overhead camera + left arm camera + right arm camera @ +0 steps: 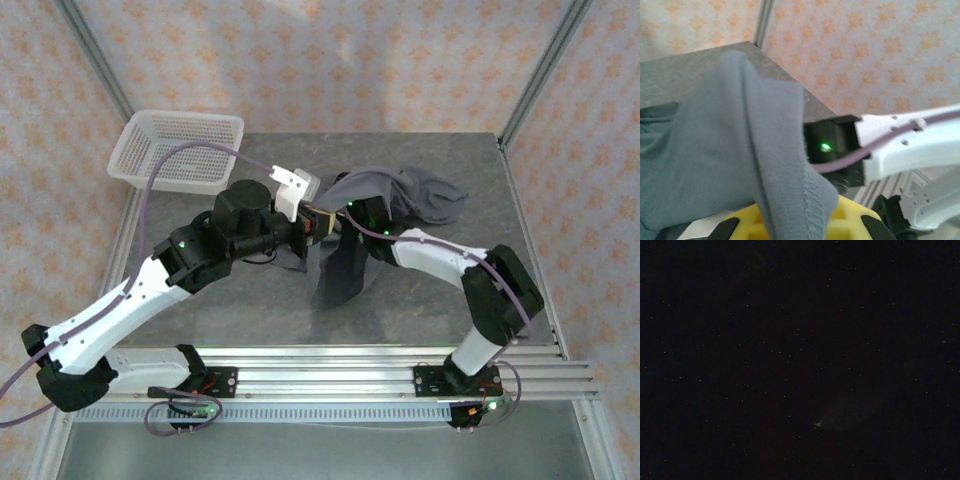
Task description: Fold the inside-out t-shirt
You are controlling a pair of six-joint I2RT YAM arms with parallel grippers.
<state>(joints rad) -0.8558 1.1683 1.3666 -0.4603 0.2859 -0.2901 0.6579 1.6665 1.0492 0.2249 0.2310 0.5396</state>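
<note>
The dark slate-grey t-shirt [400,195] is bunched and lifted near the middle of the table, with one part hanging down to the tabletop [338,272]. My left gripper [320,222] meets its left edge. In the left wrist view the cloth [730,150] drapes over the yellow jaws [800,225], a stitched hem running down between them, so this gripper looks shut on the shirt. My right arm [440,255] reaches in from the right; its wrist [832,147] shows a green light, and its gripper is buried in the cloth. The right wrist view is black.
A white mesh basket [180,150] stands at the back left corner of the grey table [250,310]. The two arms nearly touch above the table's middle. Metal frame posts and patterned walls ring the table.
</note>
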